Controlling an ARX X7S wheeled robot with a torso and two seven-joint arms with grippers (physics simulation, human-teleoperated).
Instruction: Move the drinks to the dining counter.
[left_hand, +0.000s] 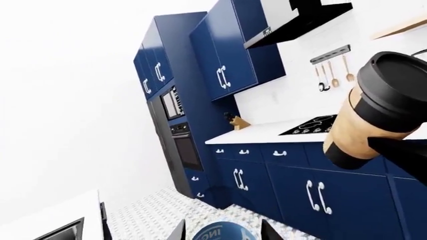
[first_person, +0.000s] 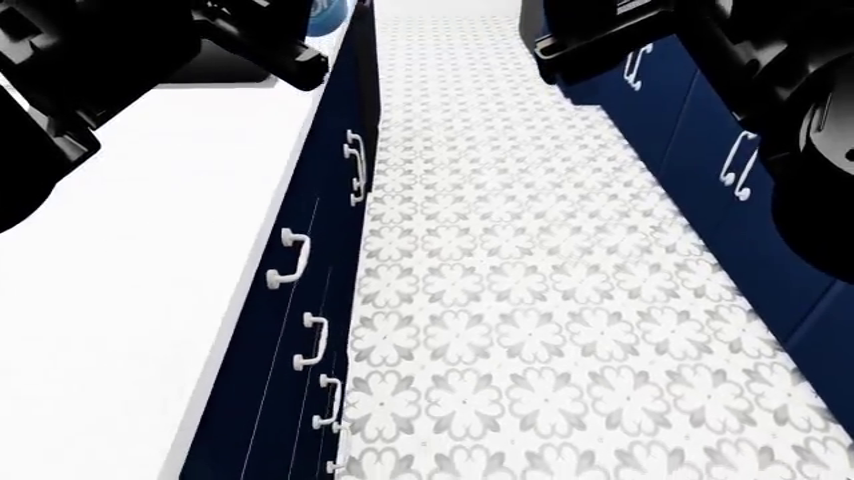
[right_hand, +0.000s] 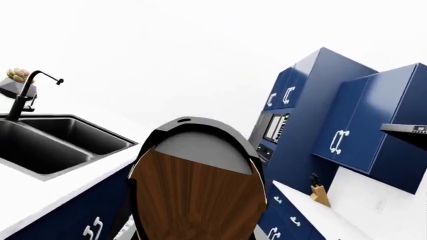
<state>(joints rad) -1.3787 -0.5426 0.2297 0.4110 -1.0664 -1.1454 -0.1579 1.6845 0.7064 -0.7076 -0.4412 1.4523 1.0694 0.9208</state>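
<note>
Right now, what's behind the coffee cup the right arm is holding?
Behind the coffee cup: a white worktop, black stove, blue cabinets and hanging utensils. The cup hides part of the worktop.

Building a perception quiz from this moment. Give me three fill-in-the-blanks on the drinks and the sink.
1. The brown coffee cup has a ____ lid.
2. The sink set in the white counter has ____ basins.
3. The water bottle carries a ____ label.

Missing words: black; two; blue.

navy cabinets (left_hand: 313, 190); patterned floor tiles (first_person: 534, 300); black hob (left_hand: 312, 126); knife block (right_hand: 320, 194).
</note>
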